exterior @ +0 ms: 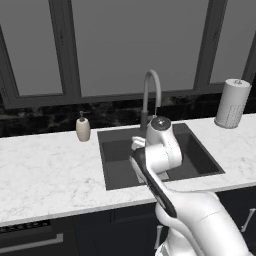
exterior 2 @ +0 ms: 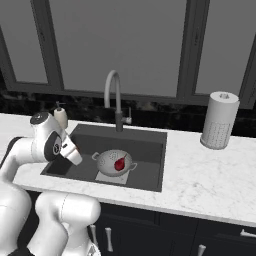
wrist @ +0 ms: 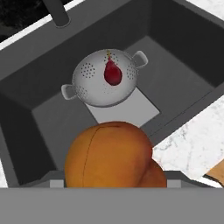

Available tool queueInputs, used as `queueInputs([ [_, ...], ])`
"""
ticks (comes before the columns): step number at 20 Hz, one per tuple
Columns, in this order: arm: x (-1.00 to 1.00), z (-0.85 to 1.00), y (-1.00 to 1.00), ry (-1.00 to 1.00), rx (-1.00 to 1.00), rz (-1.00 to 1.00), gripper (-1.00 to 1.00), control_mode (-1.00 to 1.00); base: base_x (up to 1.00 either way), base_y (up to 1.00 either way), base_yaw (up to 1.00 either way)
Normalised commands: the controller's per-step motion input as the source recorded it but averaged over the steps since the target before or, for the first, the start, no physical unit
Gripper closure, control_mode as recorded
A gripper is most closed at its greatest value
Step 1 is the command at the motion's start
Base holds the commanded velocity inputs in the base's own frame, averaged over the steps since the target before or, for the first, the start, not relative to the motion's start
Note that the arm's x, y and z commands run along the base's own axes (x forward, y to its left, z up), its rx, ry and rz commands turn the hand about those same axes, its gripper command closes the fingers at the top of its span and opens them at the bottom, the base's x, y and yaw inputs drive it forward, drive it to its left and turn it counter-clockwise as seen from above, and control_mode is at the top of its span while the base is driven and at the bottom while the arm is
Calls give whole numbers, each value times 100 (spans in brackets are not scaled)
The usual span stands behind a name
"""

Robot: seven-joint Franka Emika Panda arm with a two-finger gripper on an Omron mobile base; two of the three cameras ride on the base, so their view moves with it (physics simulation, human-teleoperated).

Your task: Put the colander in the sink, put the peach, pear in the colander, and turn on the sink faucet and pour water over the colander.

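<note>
The colander (wrist: 97, 89) stands upright on the light patch of the sink (wrist: 175, 57) floor, and the dark red pear (wrist: 113, 73) lies inside it. In the right base view the colander (exterior 2: 109, 161) with the pear (exterior 2: 119, 163) sits mid-basin in the sink (exterior 2: 145, 142). The orange peach (wrist: 111, 155) looms close at the bottom of the hand view, hiding the fingertips, and my gripper (exterior 2: 75, 155) is shut on it. The gripper hangs over the sink's front left part, short of the colander. The sink faucet (exterior 2: 114, 95) rises behind the basin; no water runs from it.
A beige soap bottle (exterior: 83, 128) stands on the white marble counter (exterior: 50, 170) left of the sink. A paper-towel roll (exterior 2: 219, 120) stands at the back right. Dark windows run along the wall behind the faucet (exterior: 151, 95).
</note>
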Motion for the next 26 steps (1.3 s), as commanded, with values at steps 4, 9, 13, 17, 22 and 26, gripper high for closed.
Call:
queueInputs([
  [4,44,-24,-1,0,0,0,100,-100,0,0,0],
  [9,41,-36,-6,0,0,0,100,-100,0,0,0],
  [13,43,-37,-18,0,0,0,100,-100,0,0,0],
  [17,40,-34,-27,0,0,0,100,-100,0,0,0],
  [22,22,-23,-5,0,0,0,100,-100,0,0,0],
  [26,11,-23,0,0,0,0,100,-100,0,0,0],
])
